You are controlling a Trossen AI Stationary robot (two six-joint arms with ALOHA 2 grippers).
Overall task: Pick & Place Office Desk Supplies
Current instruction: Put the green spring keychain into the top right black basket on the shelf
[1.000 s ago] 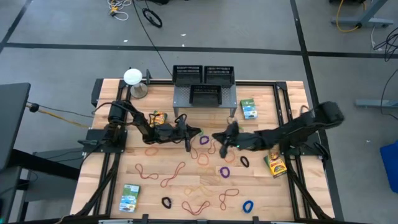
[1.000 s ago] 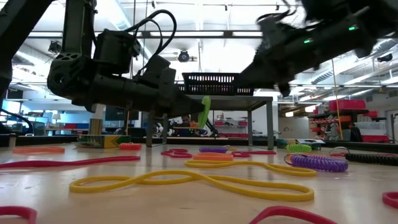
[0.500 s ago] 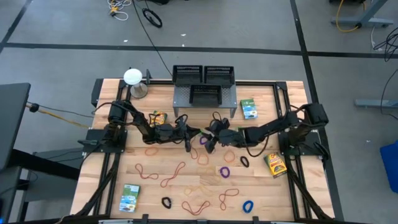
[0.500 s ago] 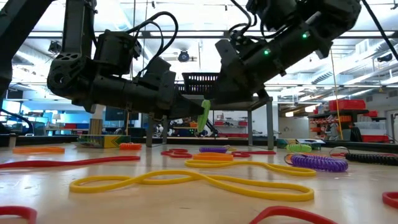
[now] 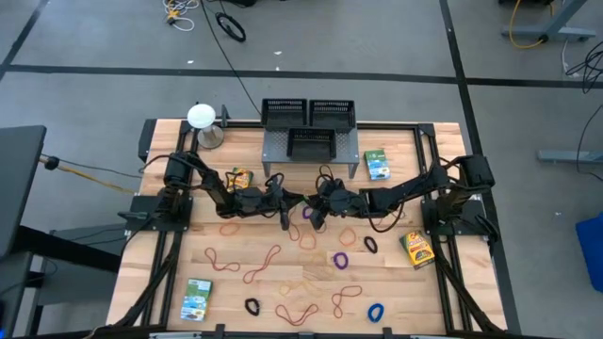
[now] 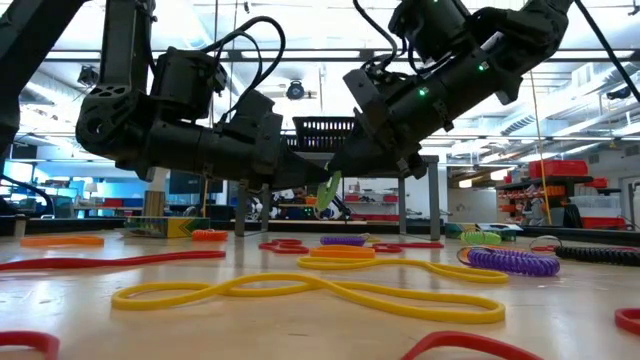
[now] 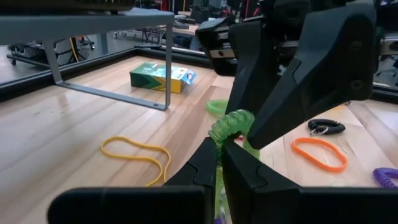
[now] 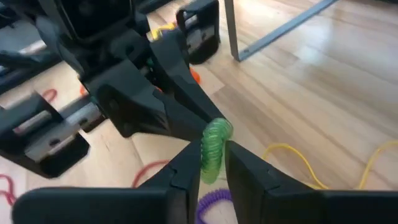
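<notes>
since a second ago the right arm has swung in from the table's right half, and the right gripper (image 5: 315,204) now meets the left gripper (image 5: 294,201) tip to tip above mid-table. between them hangs a green coiled band (image 7: 229,126), clear of the wood in the low view. the left gripper's fingers (image 7: 205,165) are pressed together on one end of that coil. the right gripper's fingers (image 8: 247,167) flank the other end (image 8: 212,149) closely, one on each side; whether they actually pinch it cannot be told. just under the two grippers lie a purple coiled band (image 5: 308,213) and an orange loop (image 5: 308,239). a yellow loop (image 7: 139,154) lies beside the left gripper, toward the grey shelf (image 5: 312,146). a green-white card box (image 5: 377,164) sits beyond the right gripper, near the shelf's leg.
</notes>
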